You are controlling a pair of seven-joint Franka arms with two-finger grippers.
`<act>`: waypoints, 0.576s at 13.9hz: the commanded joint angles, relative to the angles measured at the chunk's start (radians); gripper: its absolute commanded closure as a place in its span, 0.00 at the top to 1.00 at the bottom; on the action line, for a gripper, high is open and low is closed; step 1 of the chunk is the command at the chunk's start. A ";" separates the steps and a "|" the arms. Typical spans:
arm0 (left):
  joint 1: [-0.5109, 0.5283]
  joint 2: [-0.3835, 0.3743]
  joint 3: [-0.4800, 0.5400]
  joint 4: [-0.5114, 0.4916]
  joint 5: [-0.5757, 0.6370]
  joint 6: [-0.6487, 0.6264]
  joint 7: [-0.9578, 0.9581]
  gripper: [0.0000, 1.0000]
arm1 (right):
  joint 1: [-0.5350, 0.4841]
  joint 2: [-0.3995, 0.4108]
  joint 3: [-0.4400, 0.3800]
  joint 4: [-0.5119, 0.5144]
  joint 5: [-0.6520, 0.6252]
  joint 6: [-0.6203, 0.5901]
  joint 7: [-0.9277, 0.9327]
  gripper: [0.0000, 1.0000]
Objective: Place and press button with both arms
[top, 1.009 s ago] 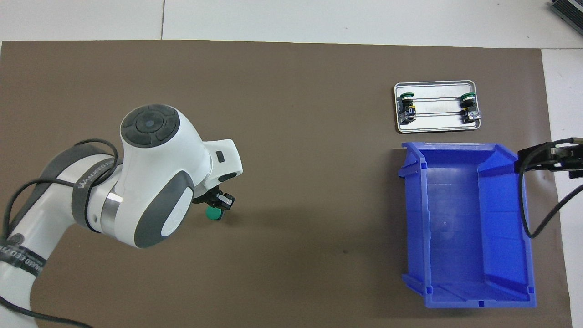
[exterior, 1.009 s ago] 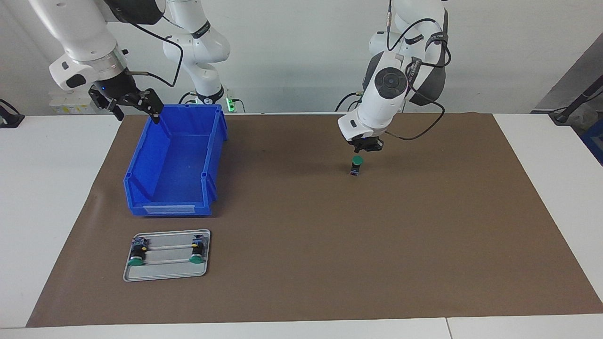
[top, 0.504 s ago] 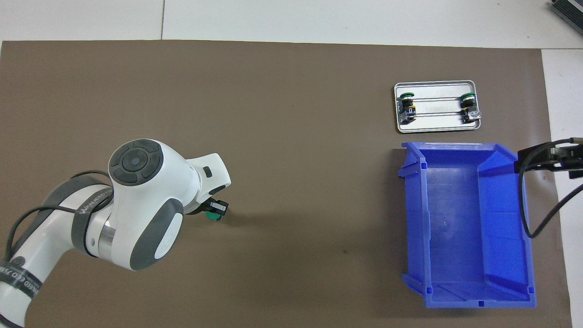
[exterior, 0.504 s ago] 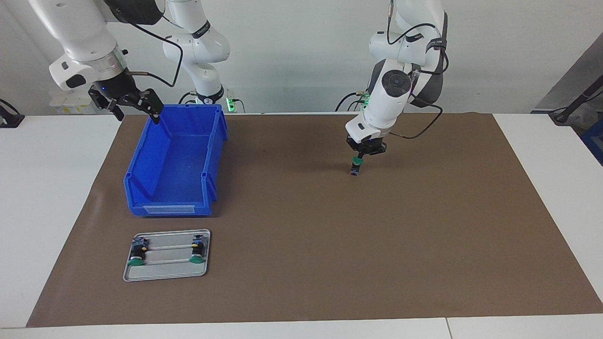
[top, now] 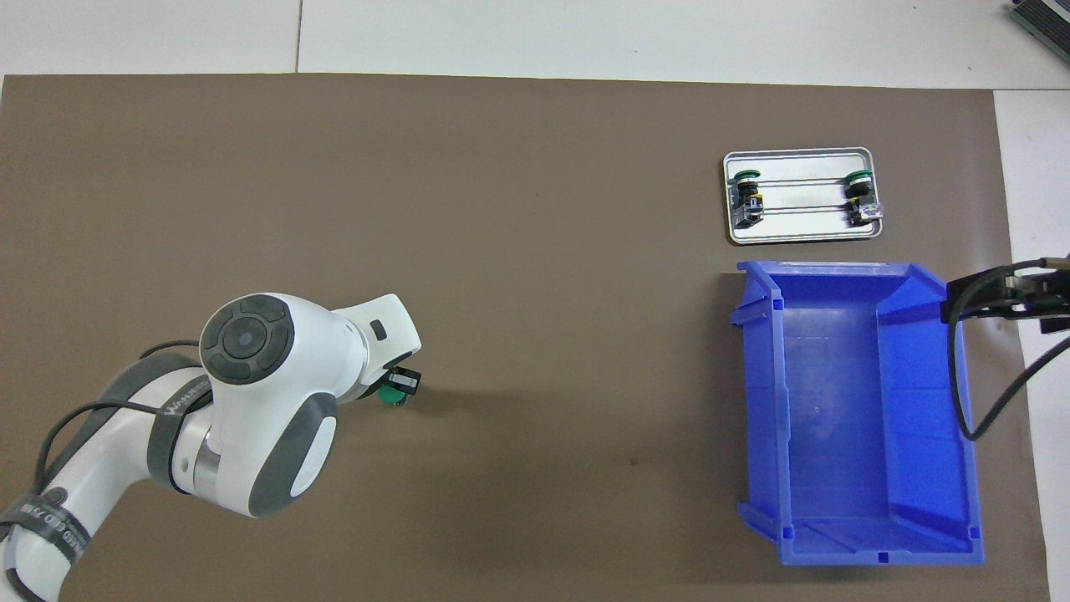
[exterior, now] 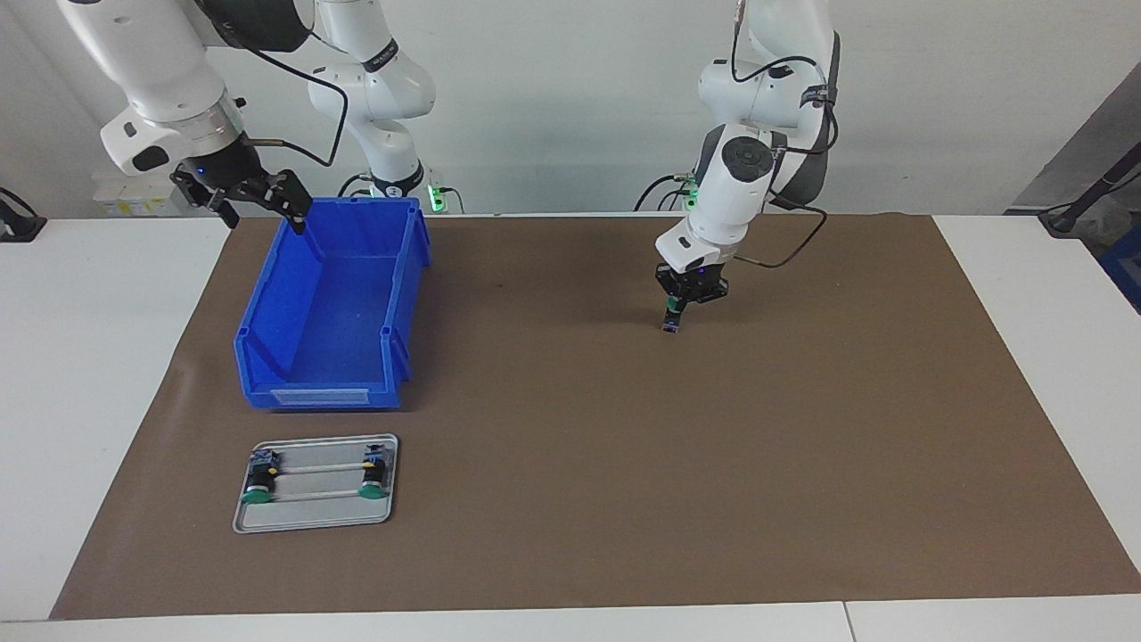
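Green-capped, the button (exterior: 673, 314) stands upright on the brown mat (exterior: 624, 464) just right of the facing view's centre. The left gripper (exterior: 677, 305) bears down on its cap, fingertips pinched together around nothing. At upper left the right gripper (exterior: 258, 207) hangs over the blue bin's (exterior: 303, 366) rim with its fingers spread apart. Two more green buttons (exterior: 258, 493) lie in the metal tray (exterior: 312, 522) at lower left.
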 commanded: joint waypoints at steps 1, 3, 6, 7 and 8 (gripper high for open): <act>-0.007 -0.046 -0.001 -0.061 0.017 0.039 -0.022 0.00 | -0.010 -0.034 -0.003 -0.042 0.001 0.020 0.001 1.00; -0.009 -0.052 -0.001 -0.092 0.017 0.083 -0.022 0.00 | -0.013 -0.034 -0.003 -0.042 0.001 0.026 0.001 1.00; -0.009 -0.054 -0.001 -0.130 0.017 0.146 -0.023 0.00 | -0.014 -0.036 -0.003 -0.048 0.001 0.023 0.002 1.00; -0.009 -0.054 -0.001 -0.135 0.017 0.155 -0.023 0.00 | -0.011 -0.037 -0.003 -0.050 0.001 0.025 0.002 1.00; -0.010 -0.054 -0.001 -0.136 0.017 0.159 -0.023 0.00 | -0.011 -0.037 -0.003 -0.050 0.001 0.025 0.002 1.00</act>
